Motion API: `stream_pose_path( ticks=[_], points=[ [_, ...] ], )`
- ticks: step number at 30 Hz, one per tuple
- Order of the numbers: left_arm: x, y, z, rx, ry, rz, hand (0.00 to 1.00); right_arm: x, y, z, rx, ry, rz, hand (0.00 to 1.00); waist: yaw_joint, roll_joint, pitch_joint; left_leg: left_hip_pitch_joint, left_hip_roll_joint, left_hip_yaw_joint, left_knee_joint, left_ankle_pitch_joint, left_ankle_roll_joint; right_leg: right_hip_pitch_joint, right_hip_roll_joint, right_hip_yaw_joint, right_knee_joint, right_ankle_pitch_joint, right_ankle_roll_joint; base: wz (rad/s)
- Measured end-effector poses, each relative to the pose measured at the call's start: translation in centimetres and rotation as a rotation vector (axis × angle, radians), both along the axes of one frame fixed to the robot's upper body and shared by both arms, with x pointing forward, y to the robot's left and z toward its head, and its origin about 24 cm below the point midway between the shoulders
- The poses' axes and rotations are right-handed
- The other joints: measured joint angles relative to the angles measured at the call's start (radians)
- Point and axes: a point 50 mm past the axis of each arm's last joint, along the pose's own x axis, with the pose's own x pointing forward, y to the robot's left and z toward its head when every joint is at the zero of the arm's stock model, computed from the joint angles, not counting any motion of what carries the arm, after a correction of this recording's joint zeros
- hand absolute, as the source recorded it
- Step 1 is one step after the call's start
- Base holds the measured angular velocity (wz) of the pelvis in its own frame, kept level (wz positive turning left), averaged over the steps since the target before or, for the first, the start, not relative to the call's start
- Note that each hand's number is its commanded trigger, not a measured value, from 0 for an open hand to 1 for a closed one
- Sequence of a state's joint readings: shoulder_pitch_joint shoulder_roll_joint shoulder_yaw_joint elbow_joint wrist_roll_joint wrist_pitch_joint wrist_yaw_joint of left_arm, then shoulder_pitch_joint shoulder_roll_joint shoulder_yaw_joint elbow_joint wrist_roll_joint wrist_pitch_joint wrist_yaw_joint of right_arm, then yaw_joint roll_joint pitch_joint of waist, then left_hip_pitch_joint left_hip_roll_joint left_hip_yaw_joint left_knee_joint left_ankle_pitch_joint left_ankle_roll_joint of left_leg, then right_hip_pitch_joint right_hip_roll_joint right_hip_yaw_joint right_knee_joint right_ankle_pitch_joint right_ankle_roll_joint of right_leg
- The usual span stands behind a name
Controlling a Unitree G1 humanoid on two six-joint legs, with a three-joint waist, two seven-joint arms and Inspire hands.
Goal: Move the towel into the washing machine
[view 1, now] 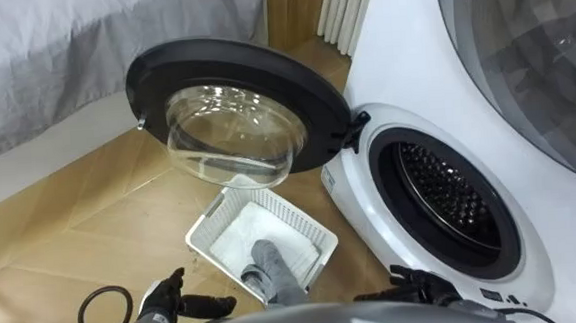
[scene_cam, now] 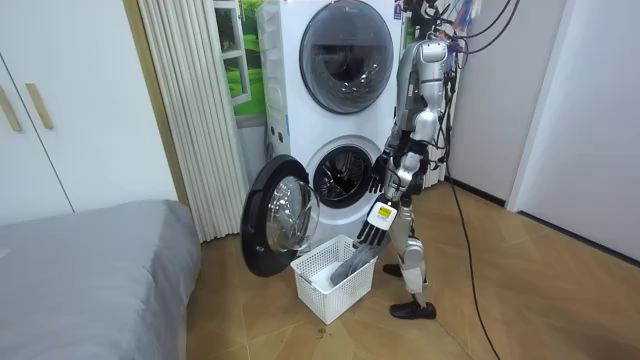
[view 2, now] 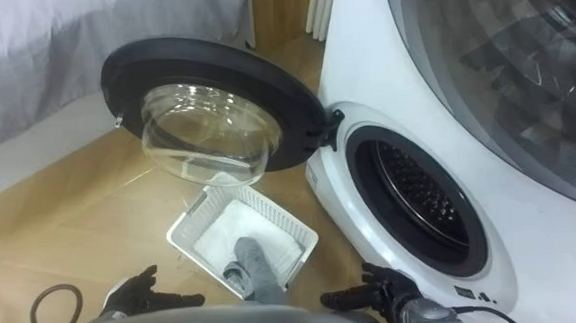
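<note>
Wooden floor (view 1: 62, 225), washing machine (view 1: 402, 64) with its door (view 1: 262, 58) hanging open
Grey towel (view 1: 266, 266) sits in the basket (view 1: 204, 222) between left hand (view 1: 161, 301) and right hand (view 1: 415, 279), fingers apart, gripping nothing.

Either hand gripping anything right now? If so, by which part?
Nothing is held. The left robot hand and the right robot hand are both open and clear of the grey towel, which lies in the white basket.

Home bedroom, bed (scene_cam: 90, 260), washing machine (scene_cam: 345, 180)
</note>
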State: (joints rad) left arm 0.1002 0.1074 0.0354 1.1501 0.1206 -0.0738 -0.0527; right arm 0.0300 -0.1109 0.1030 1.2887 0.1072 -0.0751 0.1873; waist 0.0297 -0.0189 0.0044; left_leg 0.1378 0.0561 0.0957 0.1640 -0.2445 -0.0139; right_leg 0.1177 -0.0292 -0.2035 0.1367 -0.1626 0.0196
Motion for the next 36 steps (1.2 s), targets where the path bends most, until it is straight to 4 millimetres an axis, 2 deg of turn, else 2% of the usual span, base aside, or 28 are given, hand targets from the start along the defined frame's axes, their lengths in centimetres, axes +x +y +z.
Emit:
stream_pose_path(
  ticks=[13,18,21,24,26,28,29,33,36],
  points=[
    [0.0,0.1,0.0,0.001,0.001,-0.008,0.0,0.1,0.0,0.0,0.0,0.0,0.005,0.0,-0.001,-0.004,0.0011,-0.008,-0.001,0.002,0.001,0.0,0.0,-0.009,-0.001,0.006,0.0,0.0,0.0,0.0],
    [1.3,0.0,0.3,0.045,-0.025,-0.111,0.0,0.5,0.1,0.1,0.004,-0.01,0.015,0.0,0.0,-0.015,-0.0045,-0.057,-0.002,-0.003,0.014,0.0,0.0,-0.053,-0.004,0.003,0.009,0.0,0.0,0.0],
    [2.8,-0.3,0.6,0.08,-0.059,-0.186,0.0,1.7,0.1,0.3,-0.004,-0.031,0.055,0.0,-0.003,-0.013,0.0006,-0.107,0.0,-0.003,0.043,0.0,0.0,-0.104,-0.008,-0.003,0.04,0.0,0.0,0.0],
    [4.7,-0.9,0.9,0.099,-0.096,-0.282,0.0,3.7,0.3,0.7,-0.027,-0.063,0.142,0.0,-0.003,-0.003,0.0101,-0.165,0.001,-0.001,0.071,0.0,0.0,-0.17,-0.013,-0.002,0.074,0.0,0.0,-0.03],
    [6.4,-1.5,1.3,0.11,-0.117,-0.339,0.0,5.2,0.4,1.0,-0.04,-0.083,0.184,0.0,-0.004,0.005,0.0198,-0.227,0.0,-0.001,0.101,0.0,0.0,-0.239,-0.019,0.002,0.111,0.0,0.0,-0.06],
    [7.7,-1.8,1.6,0.127,-0.136,-0.388,0.0,6.1,0.6,1.2,-0.05,-0.098,0.218,0.0,-0.002,0.007,0.0226,-0.275,0.0,0.0,0.12,0.0,0.001,-0.294,-0.025,0.003,0.145,0.0,0.0,-0.05],
    [8.6,-2.1,1.9,0.139,-0.156,-0.413,0.0,7.0,0.8,1.5,-0.057,-0.116,0.244,0.0,-0.001,0.006,0.0288,-0.308,-0.001,0.002,0.136,0.002,0.003,-0.338,-0.03,0.002,0.18,0.0,-0.001,-0.08],
    [11.1,-3.0,2.7,0.183,-0.2,-0.549,0.0,9.5,1.5,2.3,-0.062,-0.175,0.276,0.0,-0.012,-0.004,0.0445,-0.418,-0.007,0.002,0.195,0.005,0.008,-0.457,-0.044,0.012,0.255,-0.003,-0.004,-0.01],
    [13.7,-3.6,4.0,0.231,-0.271,-0.622,0.0,11.7,1.9,3.2,-0.079,-0.242,0.28,0.0,-0.029,-0.014,0.0606,-0.537,-0.014,0.002,0.258,0.007,0.013,-0.568,-0.057,0.017,0.302,-0.008,-0.02,0.02]
  ],
)
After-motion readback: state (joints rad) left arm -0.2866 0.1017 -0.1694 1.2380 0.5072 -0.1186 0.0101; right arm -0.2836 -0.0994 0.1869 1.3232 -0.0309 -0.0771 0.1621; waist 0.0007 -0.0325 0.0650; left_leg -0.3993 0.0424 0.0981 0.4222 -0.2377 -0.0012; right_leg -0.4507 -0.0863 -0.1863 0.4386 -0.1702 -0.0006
